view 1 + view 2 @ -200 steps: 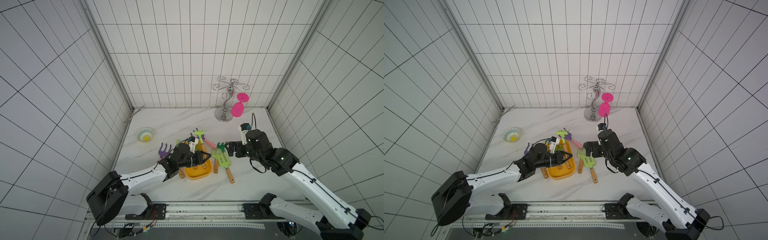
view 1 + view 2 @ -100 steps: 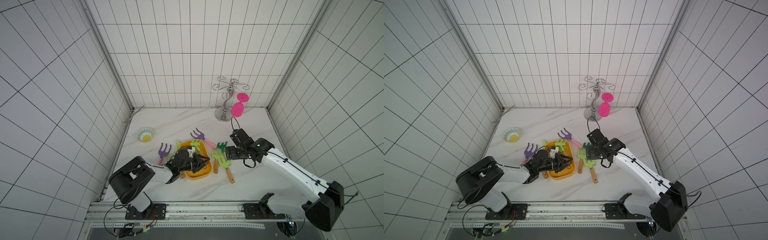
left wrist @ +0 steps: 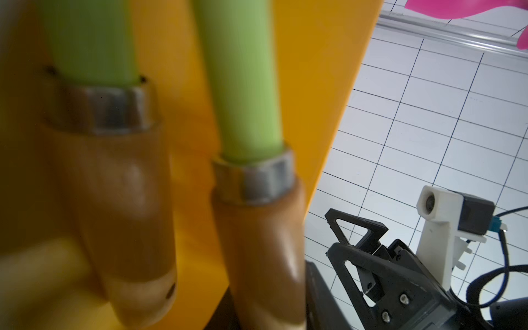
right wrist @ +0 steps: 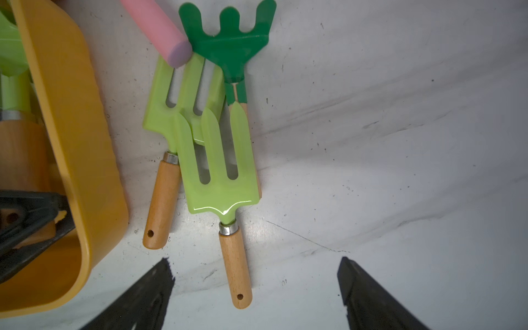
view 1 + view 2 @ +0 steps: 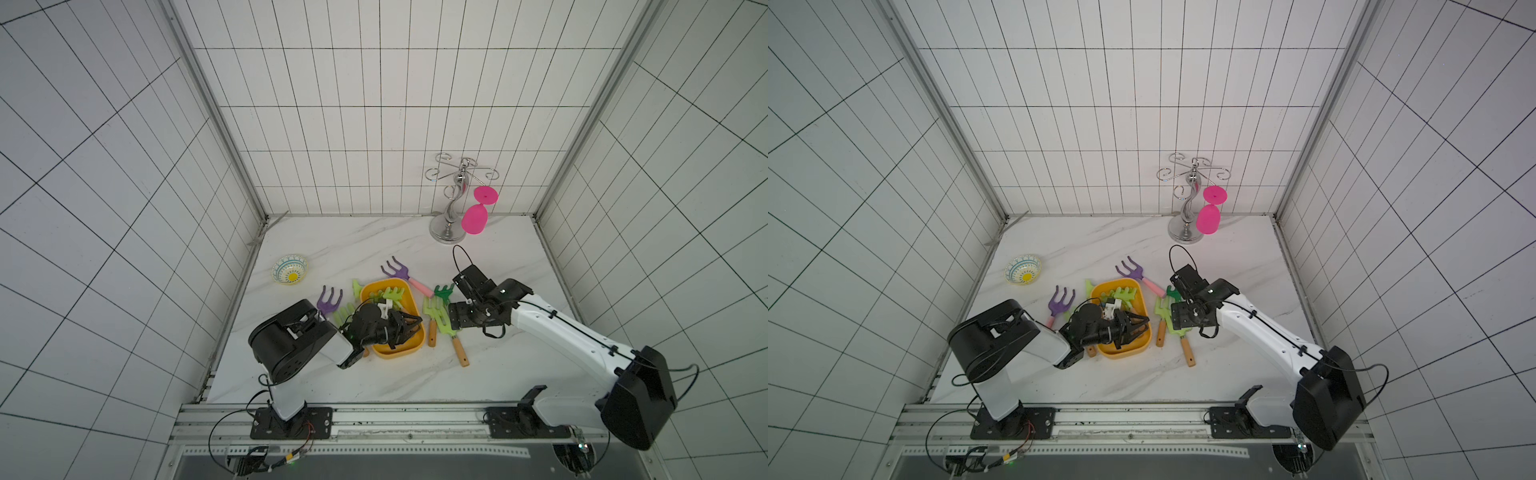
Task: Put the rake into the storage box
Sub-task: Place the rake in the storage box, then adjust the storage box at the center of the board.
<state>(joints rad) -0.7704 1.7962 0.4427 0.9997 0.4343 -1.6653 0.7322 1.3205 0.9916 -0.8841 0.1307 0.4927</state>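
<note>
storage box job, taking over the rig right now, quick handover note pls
Left hand: low inside the storage box, at the wooden handles of two of the light green rakes lying in it; jaws partly apart, grip unclear.
Right hand: open, empty, over the table beside the box, above two light green forks and a dark green rake.
Done: three light green rakes in the box.
Left: the dark green rake and the forks; a purple rake behind the box and another on the left arm's side also lie outside.

yellow-orange storage box [image 5: 399,352], lime-green rake [image 4: 220,171], pink glass [image 5: 473,219], blue-yellow patterned bowl [image 5: 290,270].
</note>
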